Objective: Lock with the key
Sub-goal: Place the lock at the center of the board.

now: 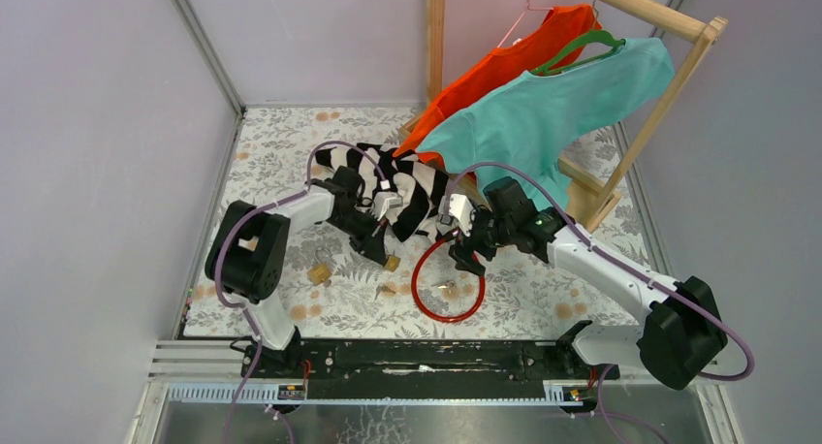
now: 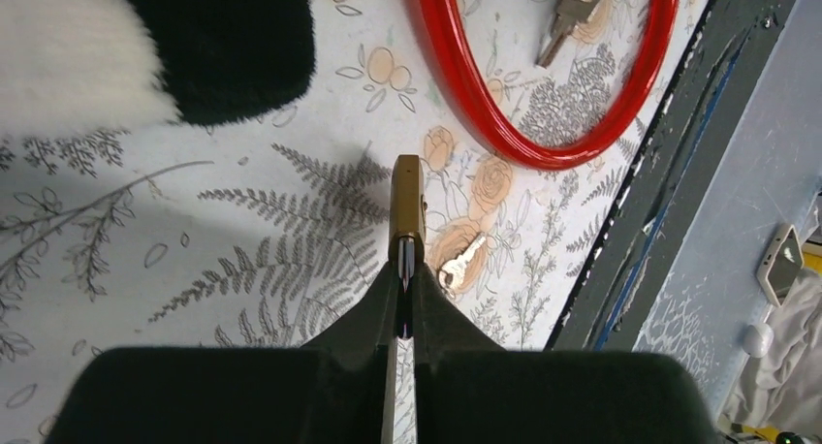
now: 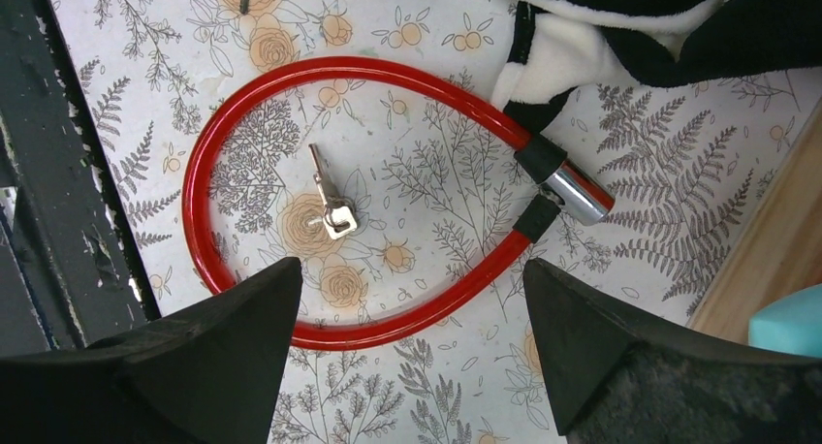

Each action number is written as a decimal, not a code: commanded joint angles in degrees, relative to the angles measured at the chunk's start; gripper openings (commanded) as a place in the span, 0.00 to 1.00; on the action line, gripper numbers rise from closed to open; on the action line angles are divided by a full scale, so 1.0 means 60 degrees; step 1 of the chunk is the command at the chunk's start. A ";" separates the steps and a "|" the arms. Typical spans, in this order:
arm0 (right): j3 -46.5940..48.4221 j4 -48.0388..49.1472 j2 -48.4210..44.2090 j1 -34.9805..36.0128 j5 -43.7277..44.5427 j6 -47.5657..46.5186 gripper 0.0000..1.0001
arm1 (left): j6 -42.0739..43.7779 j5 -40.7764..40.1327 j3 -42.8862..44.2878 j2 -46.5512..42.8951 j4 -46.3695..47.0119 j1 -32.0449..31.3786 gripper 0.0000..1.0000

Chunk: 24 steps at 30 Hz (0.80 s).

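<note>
My left gripper is shut on the silver shackle of a small brass padlock, held edge-on just above the floral cloth; it also shows in the top view. A loose silver key lies just in front of the padlock. A red cable lock lies in a loop, its silver cylinder at the back. A key pair lies inside the loop. My right gripper is open and empty, above the loop's right side.
A second brass padlock lies left of the left gripper. A black-and-white striped garment lies behind both grippers. A wooden rack with orange and teal shirts stands at the back right. A black rail runs along the near edge.
</note>
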 commanded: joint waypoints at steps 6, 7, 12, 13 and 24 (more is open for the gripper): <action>0.0229 0.0014 -0.0147 -0.0481 -0.0443 -0.0030 0.89 | -0.0554 -0.0438 0.0612 0.0804 0.0223 0.0558 0.30; 0.0236 0.0015 -0.0147 -0.0523 -0.0445 -0.0022 0.89 | -0.0600 -0.0508 0.0593 0.0706 0.0257 0.0676 0.36; 0.0186 0.0143 -0.0365 -0.0643 -0.0334 0.0012 0.89 | -0.0806 -0.1073 0.0475 -0.0168 0.0428 0.1222 0.73; 0.0155 0.0231 -0.0434 -0.0673 -0.0308 0.0058 0.89 | -0.0827 -0.1254 0.0481 -0.0406 0.0433 0.1320 0.78; 0.0114 0.0475 -0.0616 -0.0845 -0.0180 0.0394 0.92 | 0.1088 -0.5110 -0.0897 -0.3222 -0.0819 0.1516 0.93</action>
